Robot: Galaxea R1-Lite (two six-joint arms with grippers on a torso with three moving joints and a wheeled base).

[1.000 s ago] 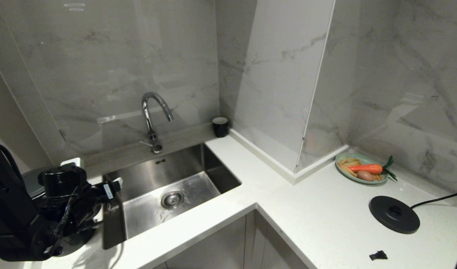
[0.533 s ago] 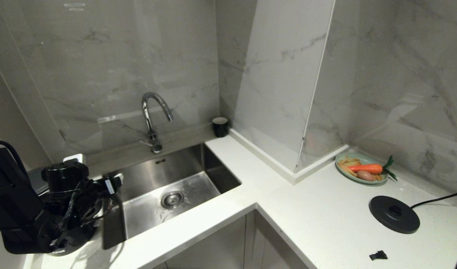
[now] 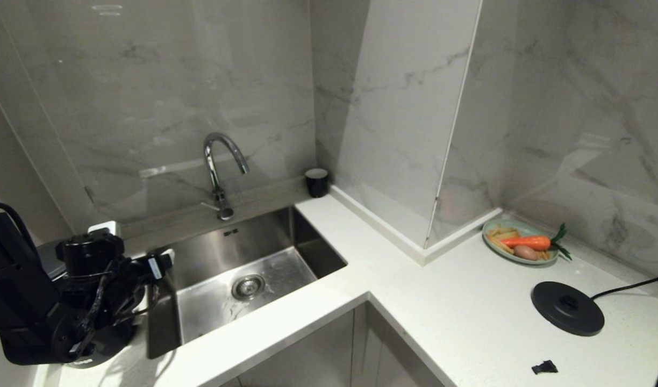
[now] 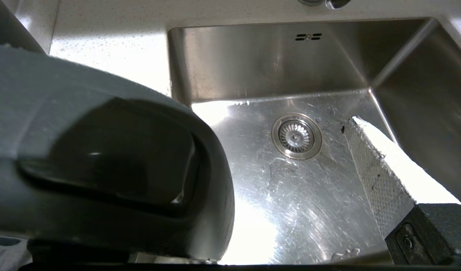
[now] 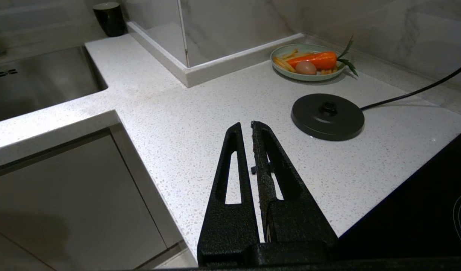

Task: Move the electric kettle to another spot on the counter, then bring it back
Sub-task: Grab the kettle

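With the electric kettle (image 4: 102, 158) parked on the desk (image 3: 469, 306) beside the sink (image 3: 243, 269), I hold the left gripper (image 4: 290, 180) jaws apart, right gripper (image 5: 249, 150) jaws together.

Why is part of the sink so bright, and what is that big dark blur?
Left wrist view: room light glares white off the sink floor, and the kettle sits so close it fills the left of the frame, soft and out of focus. Head view: the same sink looks evenly lit, and the left arm hides most of the kettle.
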